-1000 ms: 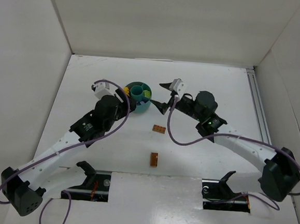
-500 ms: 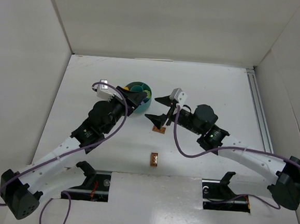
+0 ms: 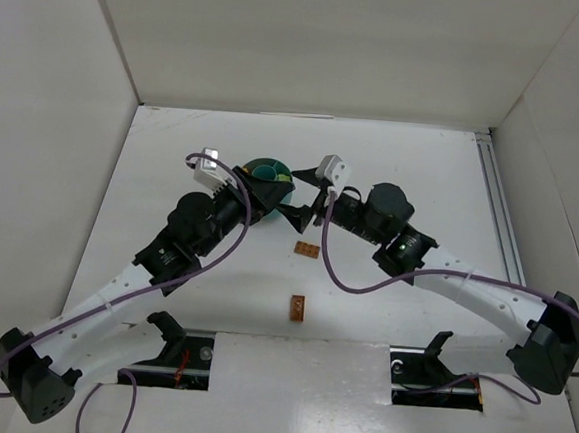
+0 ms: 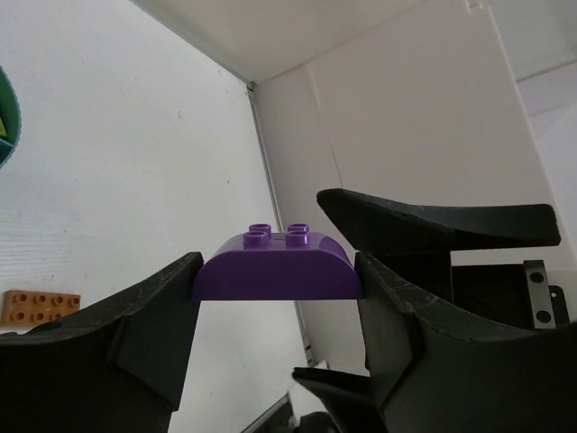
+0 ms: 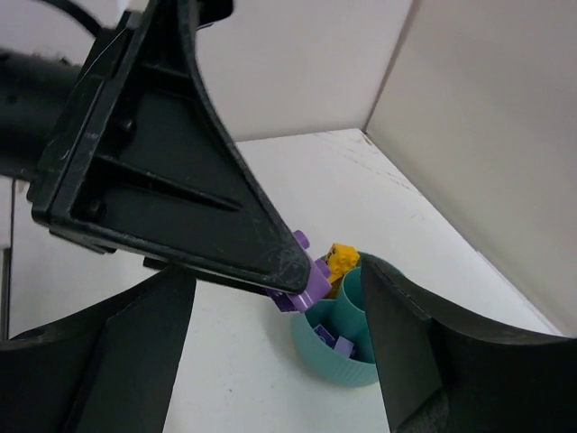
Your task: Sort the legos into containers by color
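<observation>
Two orange-brown legos are lying unsorted on the desk (image 3: 424, 167): the nearer brick (image 3: 298, 308) by the arm bases, the farther brick (image 3: 307, 249) beyond it. Past them, the left claw (image 3: 256, 192) is clamping a purple brick (image 4: 275, 269) just over the teal dish (image 5: 325, 361), which is already holding purple pieces (image 5: 330, 341) and, seemingly, a yellow piece (image 5: 341, 260). The right claw (image 3: 305, 206) is gaping empty alongside.

White table (image 3: 423, 177) boxed in by plain white walls (image 3: 324, 39)
</observation>
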Tool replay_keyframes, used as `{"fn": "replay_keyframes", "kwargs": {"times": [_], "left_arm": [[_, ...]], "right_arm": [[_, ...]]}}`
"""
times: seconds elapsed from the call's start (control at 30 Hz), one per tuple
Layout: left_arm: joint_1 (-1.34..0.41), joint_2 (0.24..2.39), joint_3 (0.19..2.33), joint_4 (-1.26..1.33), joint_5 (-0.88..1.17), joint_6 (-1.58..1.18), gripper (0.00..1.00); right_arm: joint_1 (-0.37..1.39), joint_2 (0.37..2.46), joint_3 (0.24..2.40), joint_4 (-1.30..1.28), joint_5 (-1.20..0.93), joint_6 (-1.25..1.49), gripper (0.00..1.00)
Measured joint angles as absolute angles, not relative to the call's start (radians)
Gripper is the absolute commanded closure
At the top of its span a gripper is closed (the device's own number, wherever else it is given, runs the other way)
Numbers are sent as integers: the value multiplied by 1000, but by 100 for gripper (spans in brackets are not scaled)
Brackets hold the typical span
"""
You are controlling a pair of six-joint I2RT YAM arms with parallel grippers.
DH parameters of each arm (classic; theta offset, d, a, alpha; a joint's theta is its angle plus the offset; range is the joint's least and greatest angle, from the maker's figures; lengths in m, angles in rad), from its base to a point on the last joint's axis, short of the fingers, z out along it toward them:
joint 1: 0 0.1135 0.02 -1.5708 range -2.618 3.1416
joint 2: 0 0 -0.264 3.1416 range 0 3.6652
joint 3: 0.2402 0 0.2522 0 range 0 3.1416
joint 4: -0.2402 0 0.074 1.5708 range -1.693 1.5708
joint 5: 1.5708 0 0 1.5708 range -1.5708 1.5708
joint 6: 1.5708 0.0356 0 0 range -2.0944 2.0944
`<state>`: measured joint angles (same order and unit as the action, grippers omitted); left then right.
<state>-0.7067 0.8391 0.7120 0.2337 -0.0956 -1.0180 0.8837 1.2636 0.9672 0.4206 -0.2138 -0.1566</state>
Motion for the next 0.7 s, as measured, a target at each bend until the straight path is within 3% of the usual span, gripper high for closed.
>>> {"fn": "replay_keyframes", "kwargs": {"times": [0.17,0.27,0.7], "left_arm": [[-707,826,776,183,-18,-941,91],[-707,818,790,174,34,-912,91],[-706,846,796,183,178,-892,91]], "right_arm": [[884,1233,985,352,-306,-270,31],[884,1204,984,337,-335,-316,45],[883,1164,984,298,-418,-397,46]]}}
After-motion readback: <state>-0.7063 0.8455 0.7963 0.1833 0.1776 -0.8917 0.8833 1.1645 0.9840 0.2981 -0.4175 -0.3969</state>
